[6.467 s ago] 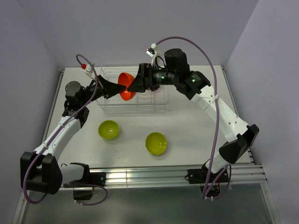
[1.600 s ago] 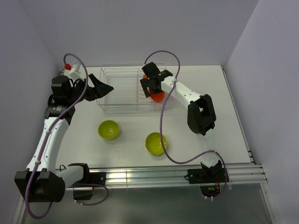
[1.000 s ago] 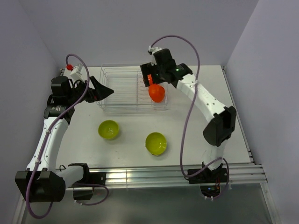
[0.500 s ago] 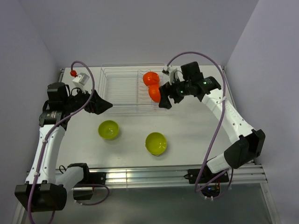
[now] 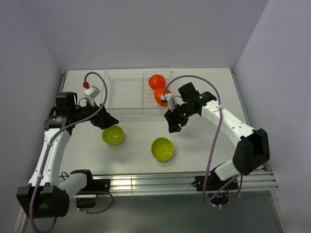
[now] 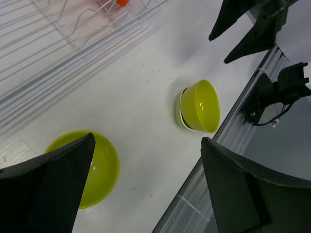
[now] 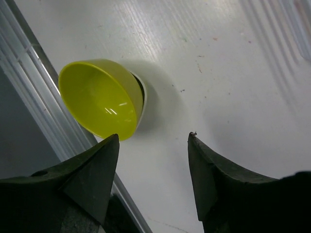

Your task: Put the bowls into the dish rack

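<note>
The wire dish rack point(image 5: 127, 92) stands at the back of the table with two orange bowls point(image 5: 157, 81) point(image 5: 162, 96) propped at its right end. Two lime-green bowls rest on the table: one left point(image 5: 112, 135) and one nearer the middle point(image 5: 162, 149). My left gripper point(image 5: 108, 121) hovers open just above the left green bowl point(image 6: 95, 172), holding nothing. My right gripper point(image 5: 173, 122) is open and empty, in front of the rack and above the middle green bowl point(image 7: 102, 97). In the left wrist view the middle bowl point(image 6: 199, 107) stands upright.
A metal rail point(image 5: 184, 179) runs along the table's near edge, close to the middle green bowl. White side walls enclose the table left, right and back. The rack's left part point(image 6: 58, 39) holds only upright wires.
My right gripper has left the orange bowl in the rack, swung forward toward the middle green bowl and narrowed its jaws. My left gripper came down toward the left green bowl.
</note>
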